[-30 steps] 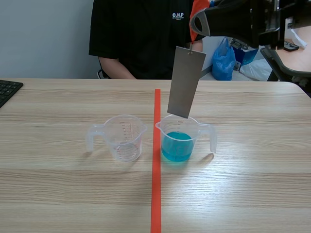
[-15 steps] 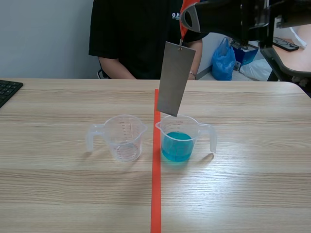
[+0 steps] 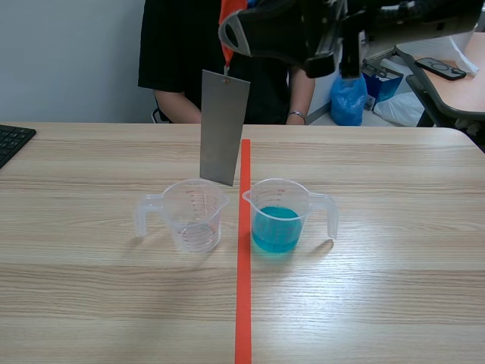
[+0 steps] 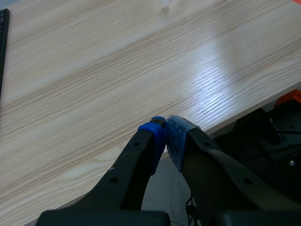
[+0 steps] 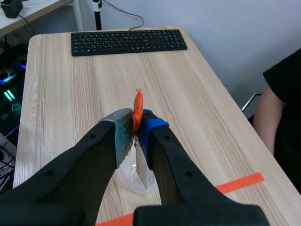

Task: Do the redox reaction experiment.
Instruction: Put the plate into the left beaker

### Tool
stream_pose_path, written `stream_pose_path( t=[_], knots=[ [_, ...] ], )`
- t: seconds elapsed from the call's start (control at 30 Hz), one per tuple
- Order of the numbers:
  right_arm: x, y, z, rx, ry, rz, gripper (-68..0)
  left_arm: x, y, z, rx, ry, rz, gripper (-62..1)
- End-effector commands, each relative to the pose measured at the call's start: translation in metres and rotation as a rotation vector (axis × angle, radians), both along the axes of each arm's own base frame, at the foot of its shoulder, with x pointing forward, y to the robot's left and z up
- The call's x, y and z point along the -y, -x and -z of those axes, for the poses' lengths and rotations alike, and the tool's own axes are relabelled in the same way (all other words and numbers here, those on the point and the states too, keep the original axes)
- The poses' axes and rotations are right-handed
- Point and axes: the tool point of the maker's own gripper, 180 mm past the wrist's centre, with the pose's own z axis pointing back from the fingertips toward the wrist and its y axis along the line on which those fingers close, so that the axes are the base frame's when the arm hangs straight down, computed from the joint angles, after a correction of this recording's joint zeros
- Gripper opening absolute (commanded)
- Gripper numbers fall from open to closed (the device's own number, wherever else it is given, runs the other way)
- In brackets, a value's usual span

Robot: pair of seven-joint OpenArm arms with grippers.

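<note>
With the right hand (image 3: pixel 227 36), dangling a metal plate (image 3: pixel 223 127) over the empty measuring cup (image 3: pixel 193 218)
Pinching its orange tab (image 5: pixel 137 109), hanging it long axis vertical, lower edge near the rim; leaving the blue-liquid cup (image 3: pixel 279 220) just beside; holding the left hand (image 4: pixel 165 134) clenched empty at the tabletop (image 4: pixel 117 70) edge.

The right jaws are dangling a grey plate (image 3: pixel 223 129) by its orange tag (image 3: pixel 225 45) over the empty cup (image 3: pixel 195 216), at 9 o'clock from the blue-filled cup (image 3: pixel 279 216).
</note>
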Motion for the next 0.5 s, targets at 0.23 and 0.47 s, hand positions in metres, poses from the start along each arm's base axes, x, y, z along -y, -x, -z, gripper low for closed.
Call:
stream_pose_path(
  t=[0.23,0.47],
  knots=[
    [-0.036,0.011,-0.005,0.059,-0.005,-0.066,-66.0,-0.003,-0.001,-0.007,0.021,0.002,0.002,-56.4],
    [-0.051,0.015,-0.001,0.075,0.008,-0.08,-66.0,-0.003,-0.001,-0.007,0.021,0.002,0.002,-56.4]
  ],
)
